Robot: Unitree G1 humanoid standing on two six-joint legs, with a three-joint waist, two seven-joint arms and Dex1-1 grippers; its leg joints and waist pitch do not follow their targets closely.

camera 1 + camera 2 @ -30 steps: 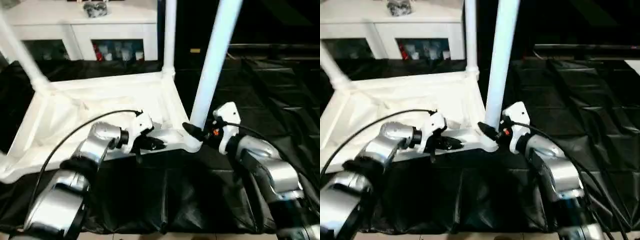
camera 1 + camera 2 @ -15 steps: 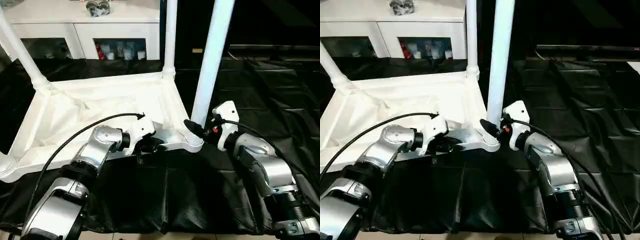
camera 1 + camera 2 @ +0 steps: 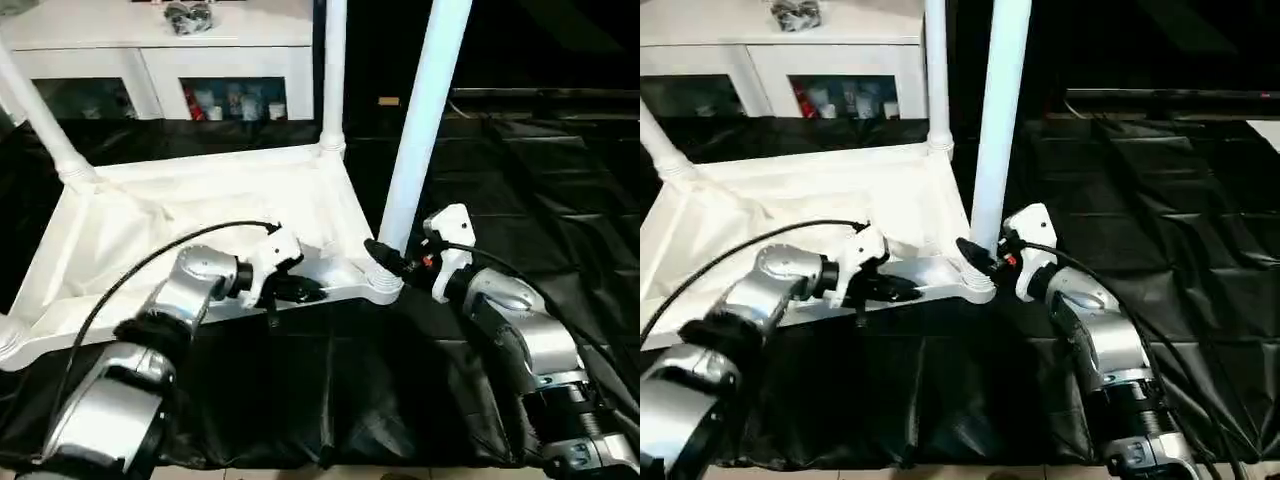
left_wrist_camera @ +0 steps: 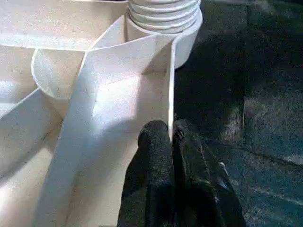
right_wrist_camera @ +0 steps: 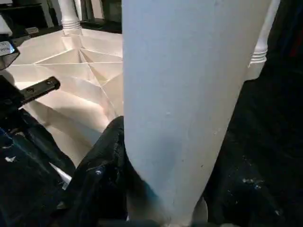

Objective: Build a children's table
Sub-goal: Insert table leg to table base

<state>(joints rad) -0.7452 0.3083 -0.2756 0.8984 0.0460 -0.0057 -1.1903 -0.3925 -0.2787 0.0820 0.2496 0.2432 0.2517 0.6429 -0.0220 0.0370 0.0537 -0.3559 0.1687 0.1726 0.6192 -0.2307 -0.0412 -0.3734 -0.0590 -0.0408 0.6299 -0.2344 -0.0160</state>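
The children's table lies upside down on black cloth, its white ribbed tabletop (image 3: 180,215) facing up. Three white legs stand up from its corners: far left (image 3: 40,120), far right (image 3: 333,70) and near right (image 3: 425,110). My left gripper (image 3: 305,290) is shut on the thin near rim wall (image 4: 169,85), one black finger on each side, close to the near right socket (image 4: 163,12). My right gripper (image 3: 385,258) is shut on the near right leg (image 5: 189,94) just above its base. One finger (image 5: 102,175) presses against the tube.
A white cabinet (image 3: 160,60) with glass doors stands behind the table, with small items on top. Crumpled black cloth (image 3: 520,170) covers the floor to the right and in front. A fourth corner socket (image 3: 8,335) sits at the near left.
The view has hardly changed. Both grippers hold the same spots on the rim and the leg, and the table has not visibly moved.
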